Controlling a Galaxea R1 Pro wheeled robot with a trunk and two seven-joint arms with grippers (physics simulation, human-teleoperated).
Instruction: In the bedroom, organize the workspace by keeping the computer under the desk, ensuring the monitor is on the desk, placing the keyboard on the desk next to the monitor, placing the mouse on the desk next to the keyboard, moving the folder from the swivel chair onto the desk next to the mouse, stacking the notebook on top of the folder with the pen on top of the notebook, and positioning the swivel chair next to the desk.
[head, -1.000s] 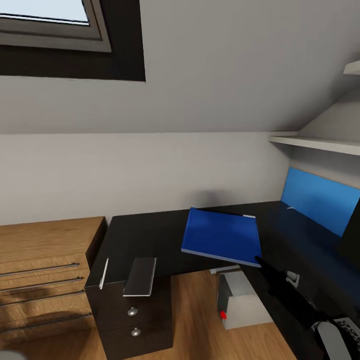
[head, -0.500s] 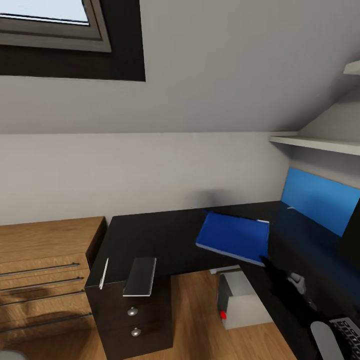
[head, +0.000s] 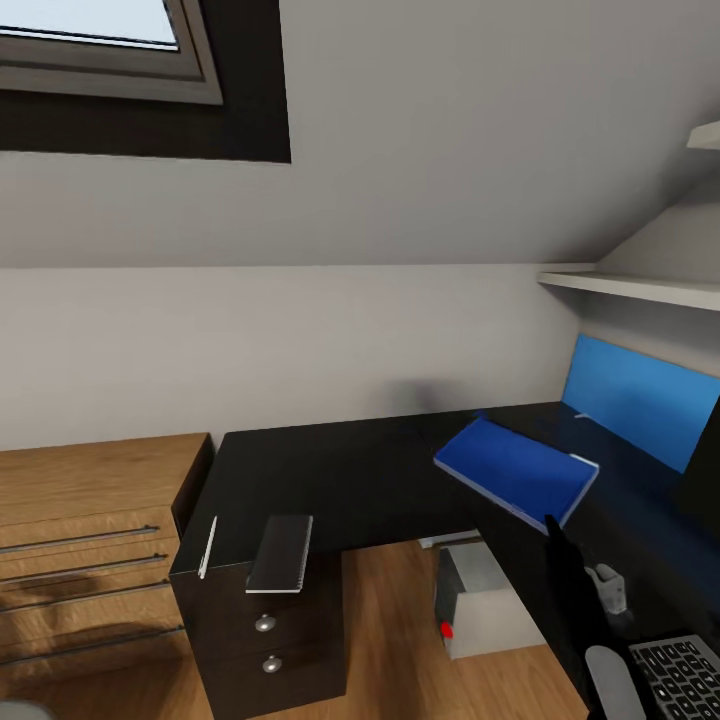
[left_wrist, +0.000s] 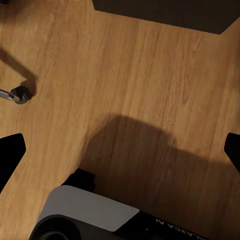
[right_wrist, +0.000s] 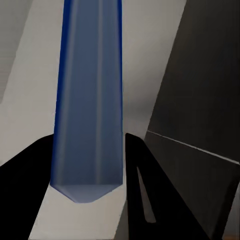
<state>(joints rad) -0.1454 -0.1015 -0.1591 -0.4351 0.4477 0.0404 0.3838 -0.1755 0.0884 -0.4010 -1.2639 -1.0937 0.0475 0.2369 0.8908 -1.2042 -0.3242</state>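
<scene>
My right gripper (head: 551, 524) is shut on the near edge of the bright-blue folder (head: 515, 468), holding it tilted above the black desk (head: 330, 470) near its inner corner. In the right wrist view the folder (right_wrist: 89, 100) runs edge-on between the black fingers (right_wrist: 150, 190). The dark notebook (head: 280, 552) and the white pen (head: 208, 547) lie on the desk's left end. The grey computer (head: 482, 600) stands on the floor under the desk. A corner of the keyboard (head: 685, 675) shows at bottom right. My left gripper (left_wrist: 120, 155) hangs open over the wood floor.
A light-wood chest of drawers (head: 90, 540) stands left of the desk. A blue wall panel (head: 640, 400) and a white shelf (head: 640, 288) line the right wall. A black caster on a metal leg (left_wrist: 20, 93) sits on the floor near my left gripper.
My right arm has carried the folder to the right over the desk, tilting it more. More of the keyboard has come into sight. Notebook and pen have not moved.
</scene>
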